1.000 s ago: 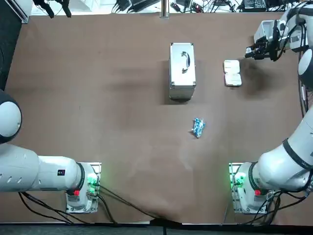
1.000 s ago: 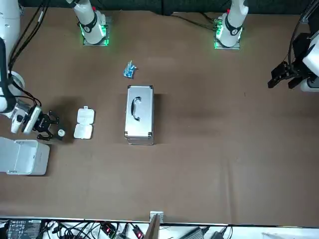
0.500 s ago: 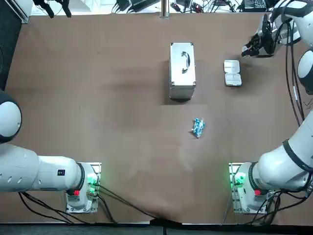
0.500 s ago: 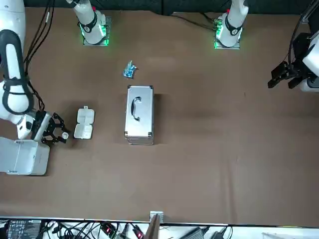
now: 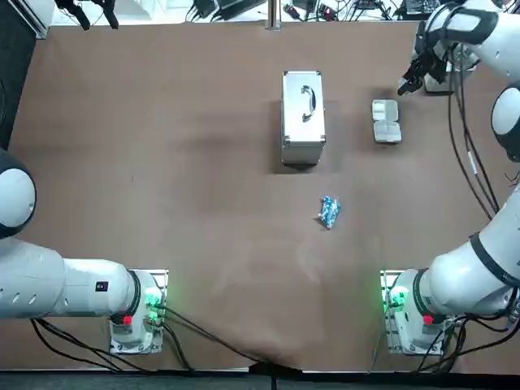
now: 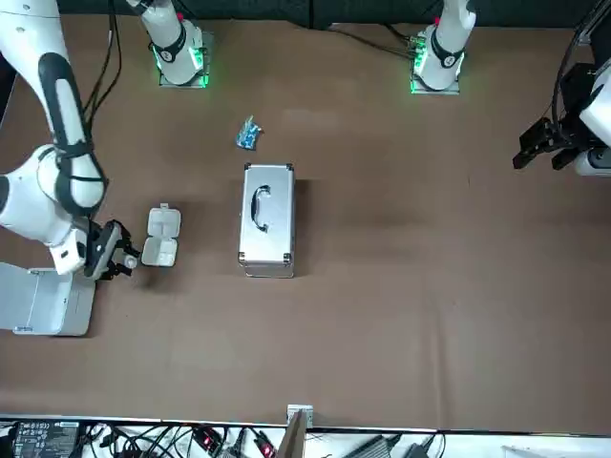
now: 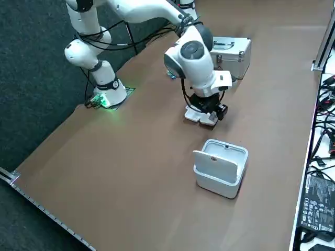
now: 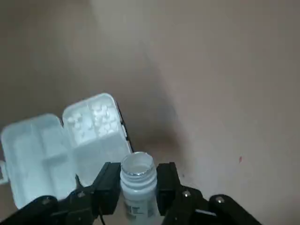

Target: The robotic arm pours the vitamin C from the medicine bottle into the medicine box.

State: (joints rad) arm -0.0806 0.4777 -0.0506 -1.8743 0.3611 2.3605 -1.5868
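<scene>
Since a second ago my right gripper [image 6: 116,256] has edged closer to the pill box [image 6: 160,237], fingers [image 8: 108,185] pinching the open bottle [image 8: 137,171] just beside it. Tipped from here, I judge tablets could miss the rim and scatter on the table [image 6: 401,286].

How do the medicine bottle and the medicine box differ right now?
The medicine bottle is clamped in the right gripper, beside the box; the medicine box lies on the table. The bottle is a narrow cylinder; the box is wide, flat and compartmented. Tablets show in the box; the bottle's contents are hidden. Both are white and open.
</scene>
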